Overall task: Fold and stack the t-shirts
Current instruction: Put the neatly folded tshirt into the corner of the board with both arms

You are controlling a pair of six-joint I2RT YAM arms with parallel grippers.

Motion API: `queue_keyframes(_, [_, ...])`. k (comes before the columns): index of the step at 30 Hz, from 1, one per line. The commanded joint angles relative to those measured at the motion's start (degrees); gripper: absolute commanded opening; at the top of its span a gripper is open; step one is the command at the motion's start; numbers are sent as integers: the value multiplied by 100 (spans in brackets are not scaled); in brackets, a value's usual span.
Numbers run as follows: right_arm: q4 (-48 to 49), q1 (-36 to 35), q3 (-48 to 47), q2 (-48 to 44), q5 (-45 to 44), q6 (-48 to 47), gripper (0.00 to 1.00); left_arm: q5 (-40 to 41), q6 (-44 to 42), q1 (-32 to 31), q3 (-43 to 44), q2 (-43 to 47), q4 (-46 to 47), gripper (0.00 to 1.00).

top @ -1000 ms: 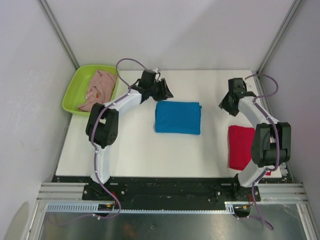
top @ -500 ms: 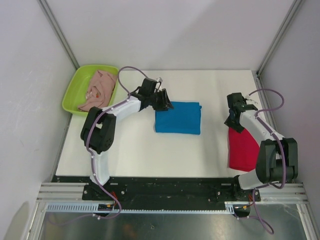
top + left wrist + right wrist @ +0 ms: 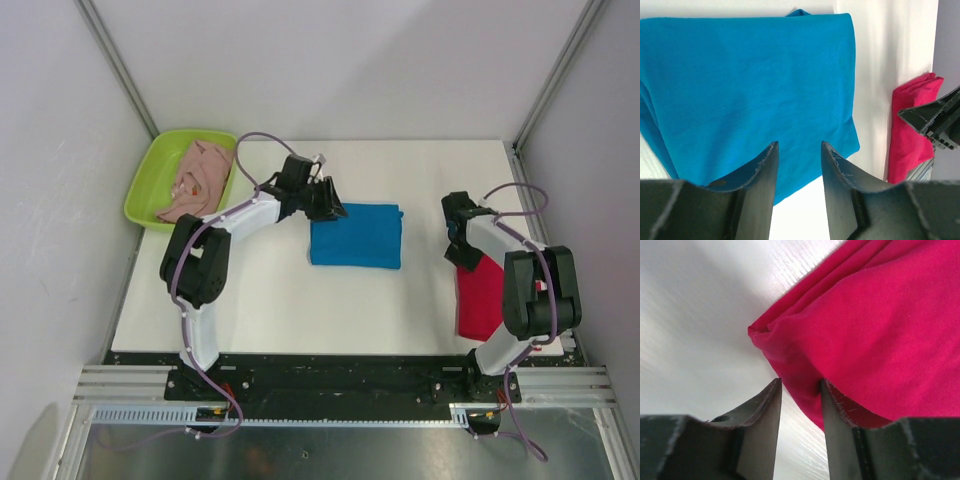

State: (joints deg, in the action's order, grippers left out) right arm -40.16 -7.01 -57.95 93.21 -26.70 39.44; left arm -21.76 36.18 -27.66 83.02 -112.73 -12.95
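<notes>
White desk (image 3: 270,300) fills the walled cell in the top view, with a lime-green tray (image 3: 143,178) at its far left corner. The pale pink t-shirt (image 3: 200,172) lies crumpled in that tray. The blue t-shirt (image 3: 356,236) lies folded into a neat rectangle near the middle of the desk. The red t-shirt (image 3: 480,298) lies folded by the right edge, partly hidden under the right arm. The left pincer (image 3: 332,206) sits at the far left corner of the blue shirt. The right pincer (image 3: 464,258) sits at the far left corner of the red one.

From the left wrist, the left pincer (image 3: 799,145) has its fingers (image 3: 762,170) apart. Blue cloth (image 3: 740,80) and a strip of bare desk show through the gap, and nothing is clamped between them. The red shirt (image 3: 910,135) shows off to the right, well apart from the blue.

From the right wrist, the right pincer (image 3: 801,382) also stands parted, its fingers (image 3: 840,415) either side of the red shirt's (image 3: 880,325) folded edge. Whether they touch the cloth I cannot tell. The layered corner of that shirt points out over the bare desk (image 3: 700,315).
</notes>
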Motion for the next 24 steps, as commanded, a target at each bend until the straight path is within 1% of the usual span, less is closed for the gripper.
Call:
queue_keyframes(1, [243, -123, 43, 178, -192, 32, 35, -166, 30, 91, -68, 382, 90, 44])
queue_keyframes(3, [269, -182, 42, 289, -199, 18, 18, -170, 23, 129, -98, 400, 84, 44])
queue_keyframes(4, [279, -215, 40, 331, -193, 23, 11, -170, 21, 146, -113, 409, 83, 43])
queue_keyframes(5, [298, -254, 39, 348, -194, 30, 5, -170, 21, 164, -138, 418, 83, 43])
queue_keyframes(6, [324, -300, 43, 352, -182, 29, 3, -171, 16, 182, -151, 427, 82, 43])
queue_keyframes(8, [421, -395, 44, 344, -115, 13, 1, -166, 13, 213, -193, 460, 82, 43])
queue_keyframes(12, [607, -501, -93, 410, 13, 11, 0, -158, 1, 306, -296, 525, 77, 43])
queue_keyframes(24, [641, -724, -1691, 1532, 249, 10, 0, -125, -81, 560, -687, 773, 80, 43])
